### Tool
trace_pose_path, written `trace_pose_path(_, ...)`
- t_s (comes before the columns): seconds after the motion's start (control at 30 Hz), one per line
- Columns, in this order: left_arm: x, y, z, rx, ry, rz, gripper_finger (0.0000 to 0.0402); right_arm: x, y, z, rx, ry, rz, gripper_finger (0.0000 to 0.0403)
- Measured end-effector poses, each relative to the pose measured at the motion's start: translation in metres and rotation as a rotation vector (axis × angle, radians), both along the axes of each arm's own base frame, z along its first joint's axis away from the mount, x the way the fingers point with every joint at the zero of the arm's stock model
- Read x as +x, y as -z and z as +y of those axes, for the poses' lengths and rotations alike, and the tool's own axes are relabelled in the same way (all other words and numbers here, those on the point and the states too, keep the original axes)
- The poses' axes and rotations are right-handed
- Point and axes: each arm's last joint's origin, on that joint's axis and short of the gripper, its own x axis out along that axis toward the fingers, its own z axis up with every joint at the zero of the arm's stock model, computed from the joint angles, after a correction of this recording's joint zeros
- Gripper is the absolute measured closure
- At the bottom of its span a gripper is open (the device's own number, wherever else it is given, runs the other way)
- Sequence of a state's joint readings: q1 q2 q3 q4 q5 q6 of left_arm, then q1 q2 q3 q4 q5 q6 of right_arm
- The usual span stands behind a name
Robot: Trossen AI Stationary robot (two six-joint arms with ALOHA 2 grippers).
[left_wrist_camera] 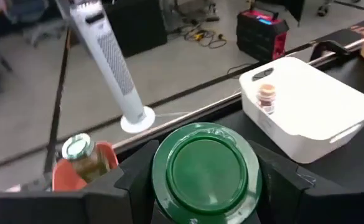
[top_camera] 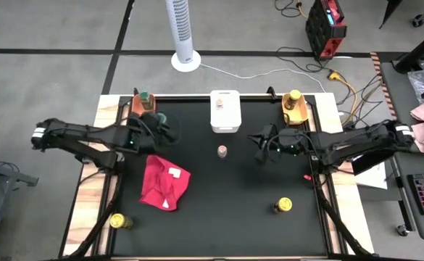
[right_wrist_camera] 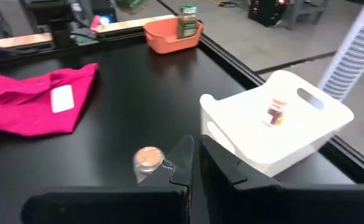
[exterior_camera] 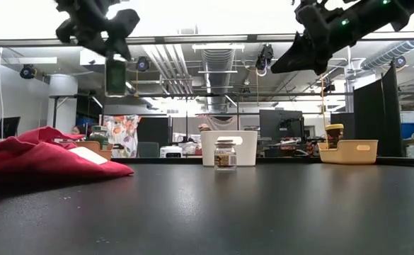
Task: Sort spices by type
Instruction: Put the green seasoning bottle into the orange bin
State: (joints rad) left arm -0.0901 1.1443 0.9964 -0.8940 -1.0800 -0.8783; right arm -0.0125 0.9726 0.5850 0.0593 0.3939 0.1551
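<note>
My left gripper (top_camera: 162,123) hovers near the orange bin (top_camera: 135,107) and is shut on a green-lidded spice jar (exterior_camera: 115,76). The orange bin holds another green-lidded jar (left_wrist_camera: 79,155). A pink-lidded jar (top_camera: 222,151) stands on the black mat, and a second one (right_wrist_camera: 275,111) stands in the white bin (top_camera: 225,122). The yellow bin (top_camera: 296,114) holds a yellow-lidded jar (top_camera: 294,97). Two more yellow-lidded jars (top_camera: 283,206) (top_camera: 117,220) stand near the front. My right gripper (right_wrist_camera: 195,155) is shut and empty, raised to the right of the pink-lidded jar on the mat. My left gripper pinches the green-lidded jar at its top, one finger (left_wrist_camera: 135,186) on either side of the green lid (left_wrist_camera: 203,168). The fingers come from above. The jar hangs upright below them, lifted well clear of the table (exterior_camera: 115,85).
A crumpled red cloth (top_camera: 164,181) with a white label lies on the left half of the mat. The three bins line the far edge. A white tower fan (top_camera: 183,32) and a red box (top_camera: 325,27) stand on the floor beyond the table.
</note>
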Motion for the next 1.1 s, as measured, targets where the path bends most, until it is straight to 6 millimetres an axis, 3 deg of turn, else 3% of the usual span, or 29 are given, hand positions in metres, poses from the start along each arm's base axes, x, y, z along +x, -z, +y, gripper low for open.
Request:
trace_pose_path(0.3,-0.018,0.008,0.024,-0.036,-0.11,-0.065,0.0217,-0.002,0.001,-0.015,0.001,0.063,0.005,0.0385)
trace_pose_path(0.7,-0.025,0.012,0.05,0.0,-0.248,-0.01,0.0217,-0.004,0.007,-0.016,-0.003,0.064,0.027,0.0385)
trace_pose_path(1.1,-0.031,0.028,0.064,-0.024,-0.33,0.002,0.0217,-0.004,0.007,-0.016,-0.003,0.062,0.027,0.0385)
